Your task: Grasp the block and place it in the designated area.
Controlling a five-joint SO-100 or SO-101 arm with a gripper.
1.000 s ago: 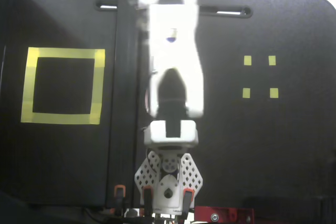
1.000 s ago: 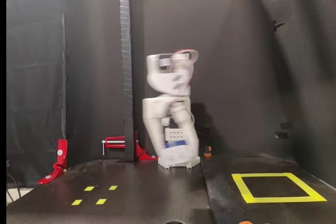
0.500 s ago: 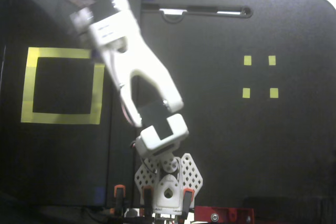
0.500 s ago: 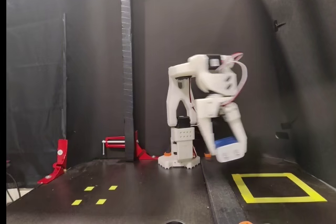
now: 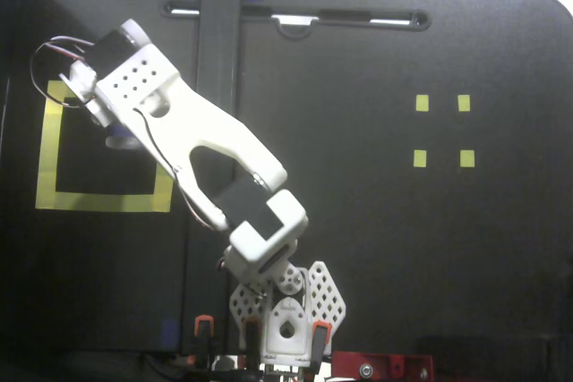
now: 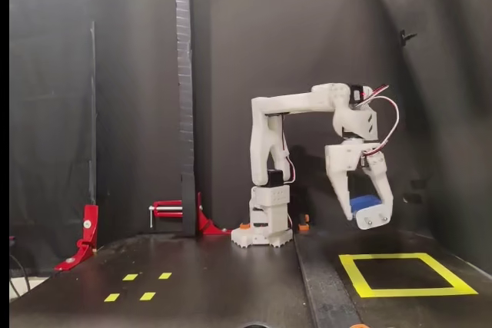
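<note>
Your gripper has the block pinched between its 2 fingers, hanging above the inside of the designated area on the table. It looks light, rigid and smooth, so grip its flat sides.

You're looking at a lab-style test rig; black curtains wall it in; red clamps grip the black table; yellow tape squares mark spots.
</note>
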